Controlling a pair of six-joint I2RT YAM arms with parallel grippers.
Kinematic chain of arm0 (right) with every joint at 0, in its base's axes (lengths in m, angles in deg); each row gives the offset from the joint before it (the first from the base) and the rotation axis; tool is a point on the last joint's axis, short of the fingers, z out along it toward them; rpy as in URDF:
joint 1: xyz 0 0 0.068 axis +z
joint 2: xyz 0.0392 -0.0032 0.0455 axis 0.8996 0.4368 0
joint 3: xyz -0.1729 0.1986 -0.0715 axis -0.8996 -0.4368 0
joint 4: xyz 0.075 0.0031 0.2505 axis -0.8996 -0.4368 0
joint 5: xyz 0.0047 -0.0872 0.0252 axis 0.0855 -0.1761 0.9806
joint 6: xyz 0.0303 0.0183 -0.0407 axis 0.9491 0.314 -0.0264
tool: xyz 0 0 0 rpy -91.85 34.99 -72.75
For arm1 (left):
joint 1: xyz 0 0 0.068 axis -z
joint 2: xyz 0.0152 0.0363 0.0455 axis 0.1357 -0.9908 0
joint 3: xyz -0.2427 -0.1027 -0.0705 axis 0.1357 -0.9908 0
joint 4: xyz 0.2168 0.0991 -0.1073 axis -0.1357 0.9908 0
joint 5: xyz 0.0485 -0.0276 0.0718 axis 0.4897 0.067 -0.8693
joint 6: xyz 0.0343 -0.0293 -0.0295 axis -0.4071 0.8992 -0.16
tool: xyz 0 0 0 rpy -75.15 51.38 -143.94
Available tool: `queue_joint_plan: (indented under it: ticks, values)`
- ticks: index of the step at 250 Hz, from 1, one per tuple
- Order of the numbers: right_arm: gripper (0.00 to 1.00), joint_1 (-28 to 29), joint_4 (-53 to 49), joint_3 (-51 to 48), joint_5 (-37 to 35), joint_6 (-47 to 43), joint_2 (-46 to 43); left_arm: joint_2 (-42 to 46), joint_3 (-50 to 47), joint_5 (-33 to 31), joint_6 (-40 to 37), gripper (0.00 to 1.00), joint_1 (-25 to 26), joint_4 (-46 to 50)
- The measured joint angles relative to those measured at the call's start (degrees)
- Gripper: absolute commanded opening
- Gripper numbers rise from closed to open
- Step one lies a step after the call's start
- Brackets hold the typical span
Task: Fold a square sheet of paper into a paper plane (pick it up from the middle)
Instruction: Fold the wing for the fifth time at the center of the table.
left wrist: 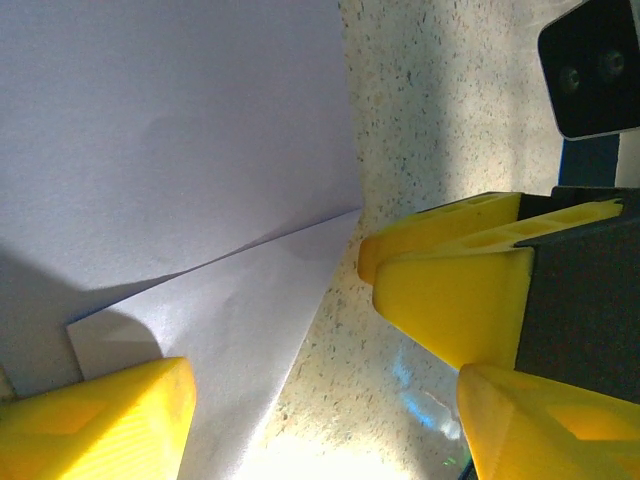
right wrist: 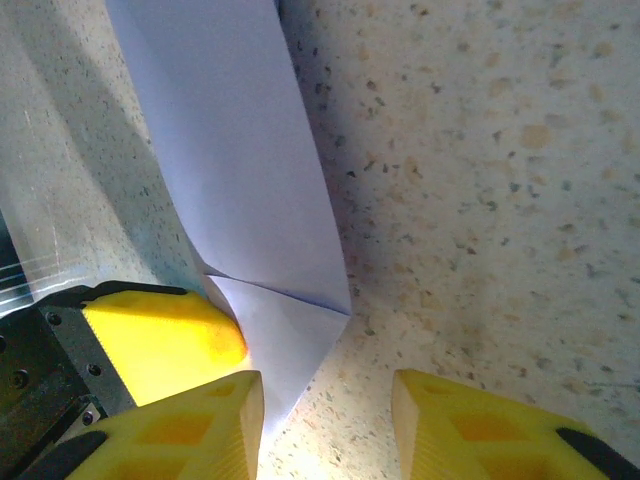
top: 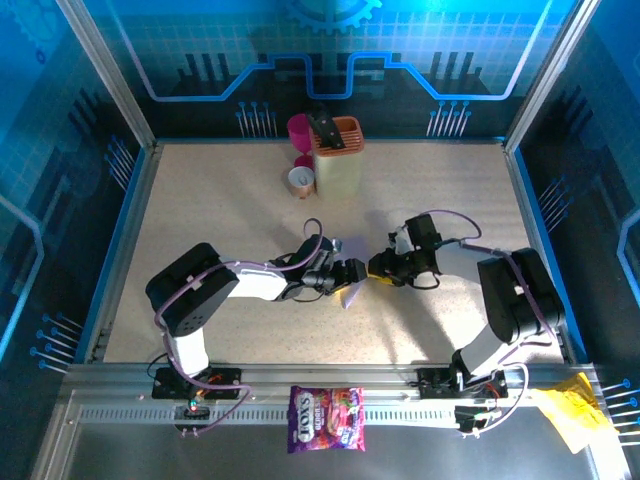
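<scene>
1. Near rail: a sweets bag (top: 326,418) in the middle and yellow crumpled paper (top: 572,412) at the right end. Both lie well apart from the work.
2. Mid bench (top: 220,200): both arms reach in and meet at the centre. The left gripper (top: 350,272) and right gripper (top: 382,268) sit tip to tip, close together.
3. The square sheet of paper (left wrist: 180,130) lies flat on the bench, under and between the two grippers. It is already doubled: a pointed flap with a slanting edge is folded over on top of the sheet. No dart shape yet.
4. Left jaws stand wide apart with nothing clamped. In the left wrist view one finger (left wrist: 100,420) lies over the flap. Cannot tell if it presses down.
5. Right jaws stand apart, with bare bench showing in the gap. In the right wrist view the sheet's pointed corner lies against the inner side of one finger (right wrist: 215,420). It is not pinched.
6. Step in hand, by my reading: part way through the folds, working at the pointed corner.
7. Next move likely calls for:
   - the right jaws to close squarely on that thin corner without skidding it;
   - the left finger to hold the rest of the sheet down;
   - the lift to be gentle, since the paper could buckle or slide.
8. Far edge: an orange holder (top: 338,155) and a pink cup (top: 298,128), well apart from the work.
</scene>
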Motion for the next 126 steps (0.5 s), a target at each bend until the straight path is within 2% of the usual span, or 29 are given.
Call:
queue_joint_plan:
  ticks: [86,107,126]
  values:
    - [0.28,0.96,0.46,2.23,0.92,0.81,3.39,0.5,-0.87,0.22,-0.04,0.73,-0.46,-0.59]
    - [0.2,1.49,1.36,2.36,0.9,1.38,4.59,0.59,-0.98,0.42,-0.44,0.73,-0.46,-0.87]
    - [0.08,2.16,1.88,2.49,1.09,1.86,5.31,0.63,-1.2,0.48,-0.66,0.73,-0.46,-1.18]
